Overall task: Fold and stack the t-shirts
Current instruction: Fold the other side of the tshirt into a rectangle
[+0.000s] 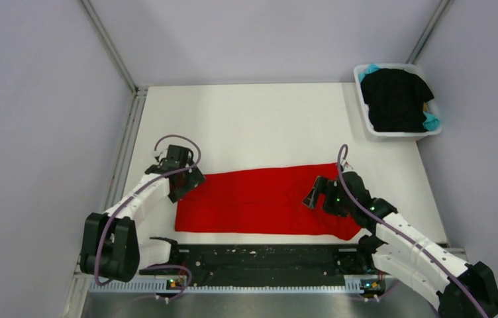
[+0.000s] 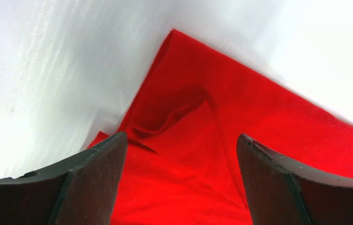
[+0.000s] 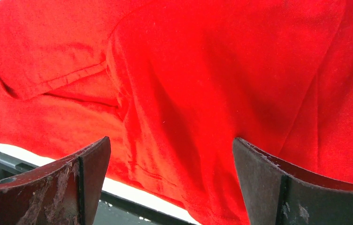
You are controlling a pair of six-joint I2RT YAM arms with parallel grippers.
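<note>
A bright red t-shirt lies folded into a long band across the near part of the white table. My left gripper is open over the band's left end; its wrist view shows the red cloth with a folded corner between the spread fingers. My right gripper is open over the band's right end; its wrist view shows wrinkled red cloth and a sleeve hem between the spread fingers. A black t-shirt lies heaped in the white tub, with teal cloth under it.
The white tub stands at the table's far right corner. A black rail runs along the near table edge, just below the red shirt. Grey walls close in the left, back and right sides.
</note>
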